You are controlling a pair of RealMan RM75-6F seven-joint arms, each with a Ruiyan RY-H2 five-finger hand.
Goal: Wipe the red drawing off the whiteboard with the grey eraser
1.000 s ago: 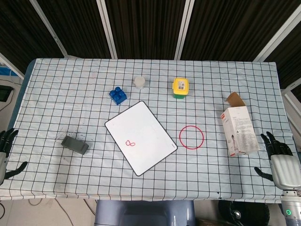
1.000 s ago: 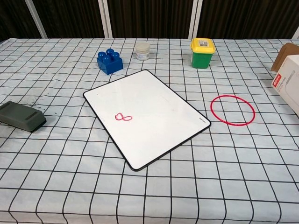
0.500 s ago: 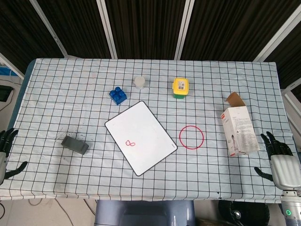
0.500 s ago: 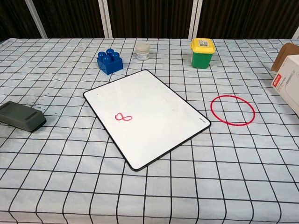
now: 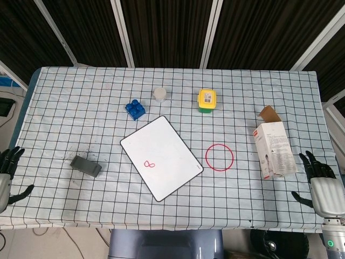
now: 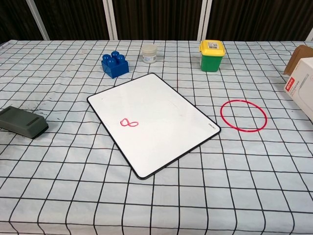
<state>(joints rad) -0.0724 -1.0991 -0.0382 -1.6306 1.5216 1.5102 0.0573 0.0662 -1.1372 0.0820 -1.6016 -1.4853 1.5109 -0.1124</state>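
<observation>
The whiteboard (image 5: 161, 156) (image 6: 151, 121) lies tilted in the middle of the checked tablecloth, with a small red drawing (image 5: 150, 164) (image 6: 129, 123) near its lower left part. The grey eraser (image 5: 85, 165) (image 6: 22, 121) lies flat on the cloth to the board's left, with nothing touching it. My left hand (image 5: 6, 175) sits at the table's left edge, fingers spread, holding nothing, well left of the eraser. My right hand (image 5: 322, 186) rests at the right edge, fingers apart and empty. Neither hand shows in the chest view.
A blue toy brick (image 5: 135, 108), a small white jar (image 5: 160, 95) and a green tub with a yellow lid (image 5: 207, 100) stand behind the board. A red ring (image 5: 219, 157) lies right of it. An open carton (image 5: 274, 147) lies near my right hand.
My left hand has shifted slightly toward the table; everything else is unchanged.
</observation>
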